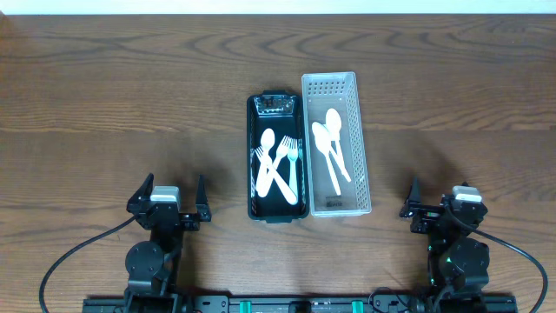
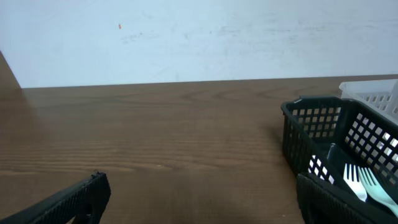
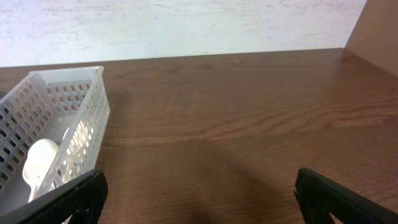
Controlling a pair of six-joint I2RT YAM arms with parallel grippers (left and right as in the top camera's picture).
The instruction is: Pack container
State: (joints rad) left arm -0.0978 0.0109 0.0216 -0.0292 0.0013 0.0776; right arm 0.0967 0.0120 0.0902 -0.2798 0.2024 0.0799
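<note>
Left fingers [image 2: 74,198] spread, empty, black basket [image 2: 323,134] edge ahead-right; right fingers [image 3: 339,199] spread, empty, white basket [image 3: 68,106] left; open bench [image 3: 249,124] ahead

Two baskets [image 1: 328,83], four spoons [image 1: 333,120], two forks [image 1: 292,149]

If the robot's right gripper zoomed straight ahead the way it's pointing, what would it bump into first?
Probably nothing. The right gripper points across the brown wooden table toward the pale wall; the white plastic basket sits off to its left, seemingly outside that line.
</note>
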